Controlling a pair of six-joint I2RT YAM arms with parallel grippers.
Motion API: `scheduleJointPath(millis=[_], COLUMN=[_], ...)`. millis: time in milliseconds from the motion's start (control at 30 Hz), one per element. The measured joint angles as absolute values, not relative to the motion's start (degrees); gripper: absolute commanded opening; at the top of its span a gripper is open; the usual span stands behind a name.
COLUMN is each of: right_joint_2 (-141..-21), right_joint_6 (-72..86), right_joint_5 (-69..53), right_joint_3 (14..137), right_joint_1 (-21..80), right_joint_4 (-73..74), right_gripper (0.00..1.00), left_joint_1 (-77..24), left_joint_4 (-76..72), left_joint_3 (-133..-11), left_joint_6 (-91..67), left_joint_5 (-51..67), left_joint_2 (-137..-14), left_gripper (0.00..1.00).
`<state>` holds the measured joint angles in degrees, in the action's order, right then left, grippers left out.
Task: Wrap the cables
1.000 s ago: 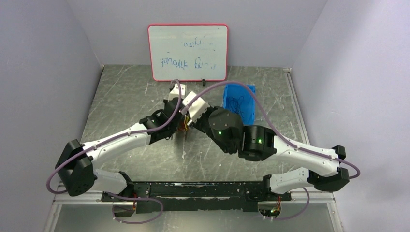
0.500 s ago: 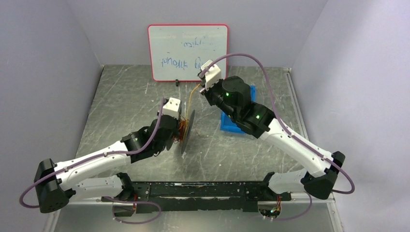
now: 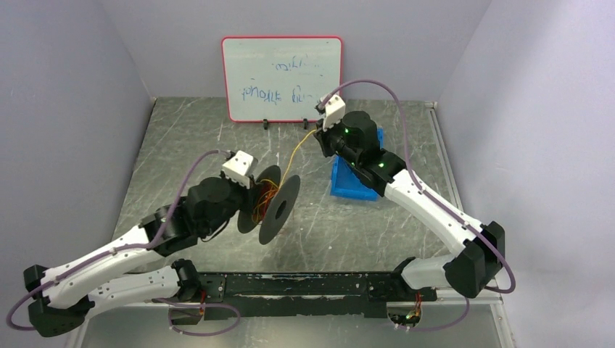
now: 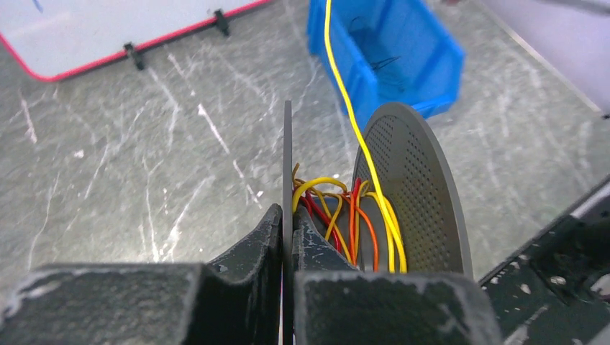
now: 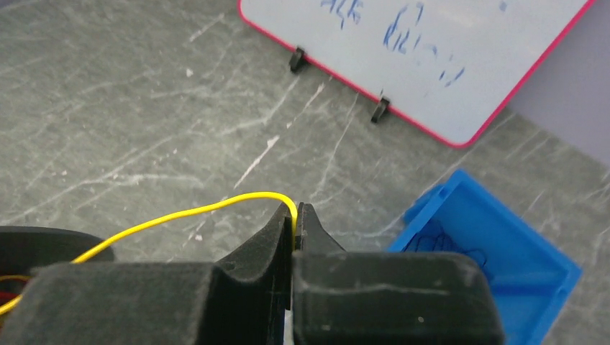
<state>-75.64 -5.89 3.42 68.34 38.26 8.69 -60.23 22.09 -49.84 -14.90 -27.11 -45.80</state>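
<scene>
The left pincer (image 4: 288, 219) is clamped narrow on the rim of the spool's near flange (image 4: 287, 144), holding the spool (image 3: 278, 206) on edge with its axle roughly level. Between that disc and the perforated far flange (image 4: 421, 187) sit loose loops of yellow, orange and red cables (image 4: 338, 223). From these loops one yellow cable (image 4: 344, 93) runs ahead and upward from the left pincer to the right pincer (image 5: 296, 215), which is pinched tight on it. Seen from the right pincer, the strand trails back and to the left toward the spool. Its long axis lies across the spool's axle, so in my judgement it is lined up to be fed into the groove between the flanges. Just right of the right pincer, on the surface (image 5: 144, 108), stands a blue bin (image 3: 353, 187) holding a few thin dark strands (image 5: 442, 241)
</scene>
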Motion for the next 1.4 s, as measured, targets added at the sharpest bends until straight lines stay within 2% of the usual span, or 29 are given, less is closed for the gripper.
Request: scheduleJointPath(millis=[267, 567, 867, 1100, 1400], right_joint_2=[-74.56, -71.09, -68.93, -68.18, -68.38], right_joint_6=[1.41, 7.60, 12.45, 20.38, 31.35], right_joint_5=[-5.56, -16.91, -27.86, -35.03, -36.56], right_joint_3=[53.19, 39.07, 28.45, 21.21, 14.00], right_joint_1=[35.70, 35.94, 35.73, 35.79, 38.28], right_joint_4=[-0.36, -14.55, -26.96, -42.48, -60.20], right_gripper=[0.00, 0.00, 0.00, 0.00, 0.00], left_joint_1=[-60.27, -60.27, -60.27, -60.27, -60.27], left_joint_4=[26.44, 27.90, 26.55, 21.08, 13.30], left_joint_3=[-58.15, -63.40, -63.92, -63.22, -60.38], left_joint_6=[-13.67, -12.53, -12.71, -15.51, -22.41], left_joint_5=[-21.04, -18.74, -17.82, -17.91, -21.78], left_joint_2=[-40.97, -41.82, -42.37, -42.39, -44.49], left_gripper=[0.07, 0.07, 0.07, 0.07, 0.07])
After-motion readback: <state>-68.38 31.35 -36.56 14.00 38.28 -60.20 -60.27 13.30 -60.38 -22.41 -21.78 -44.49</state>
